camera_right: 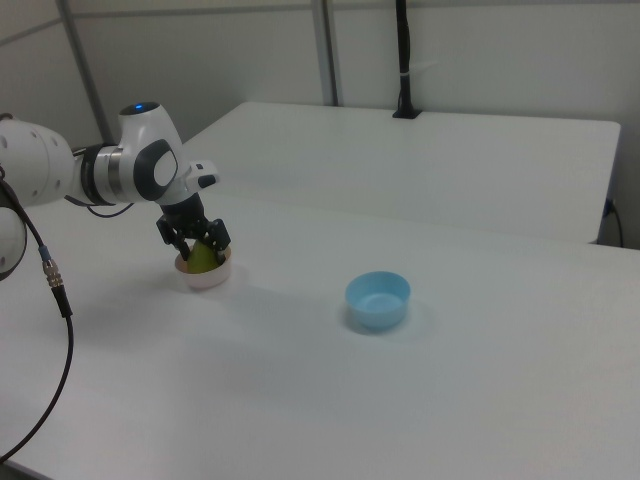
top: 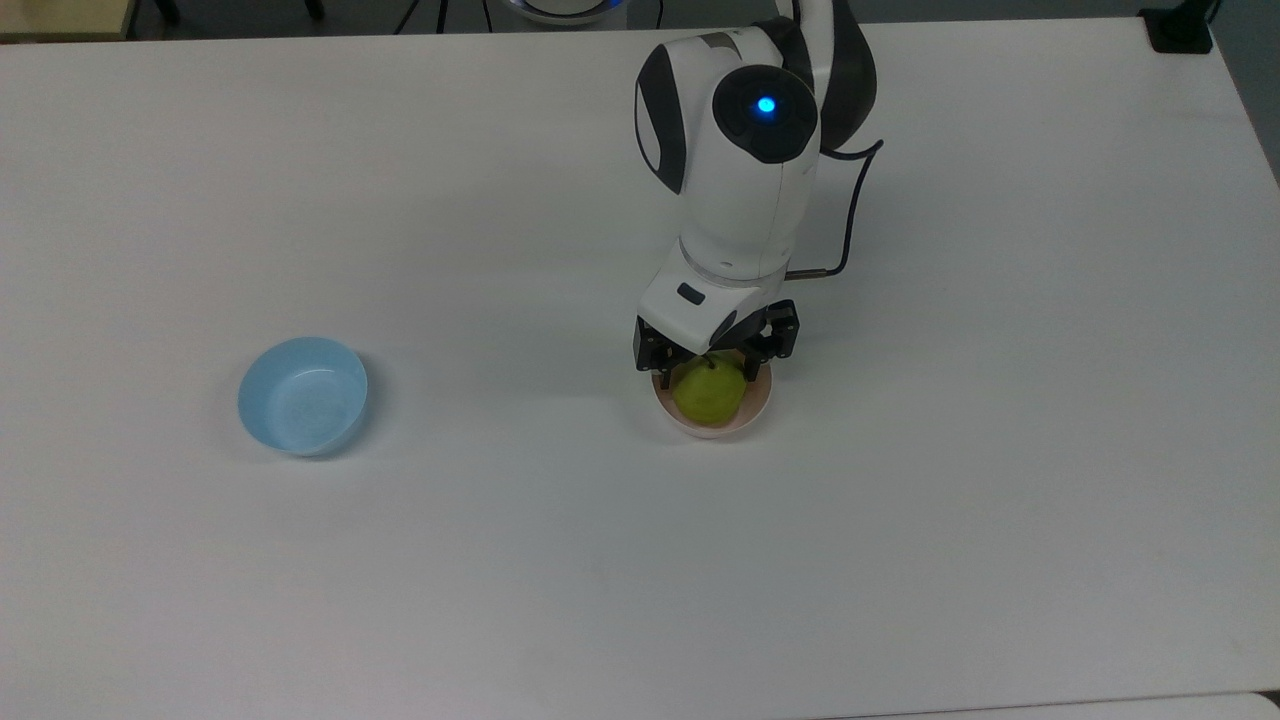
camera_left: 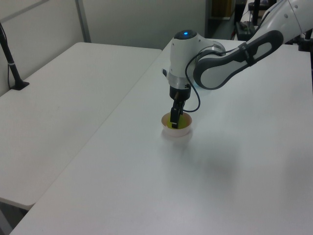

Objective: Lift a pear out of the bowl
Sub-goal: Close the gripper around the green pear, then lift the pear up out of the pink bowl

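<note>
Sitting in the pink bowl (top: 712, 428) on the white table (top: 500, 560) is the yellow-green pear (top: 708, 392). The gripper (top: 709, 372) hangs right over it, reaching down into the bowl. Its two black fingers (top: 657, 366) are spread apart, one on each side of the pear, at about 9 and 3 o'clock in the top view. I cannot tell if they touch it. A light blue bowl (top: 302, 396) sits well apart, at 9 o'clock from the pink bowl.
</note>
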You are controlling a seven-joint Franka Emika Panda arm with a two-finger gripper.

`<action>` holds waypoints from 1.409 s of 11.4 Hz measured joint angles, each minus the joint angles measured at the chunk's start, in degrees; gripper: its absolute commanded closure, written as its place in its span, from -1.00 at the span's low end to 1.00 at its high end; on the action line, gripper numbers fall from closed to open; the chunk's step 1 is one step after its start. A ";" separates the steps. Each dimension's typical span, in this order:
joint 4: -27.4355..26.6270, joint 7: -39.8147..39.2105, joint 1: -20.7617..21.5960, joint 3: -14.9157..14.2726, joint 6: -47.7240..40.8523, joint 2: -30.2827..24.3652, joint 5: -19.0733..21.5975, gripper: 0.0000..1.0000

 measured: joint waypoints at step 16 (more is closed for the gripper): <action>0.94 0.00 -0.95 -0.80 -7.77 -10.02 -0.57 0.03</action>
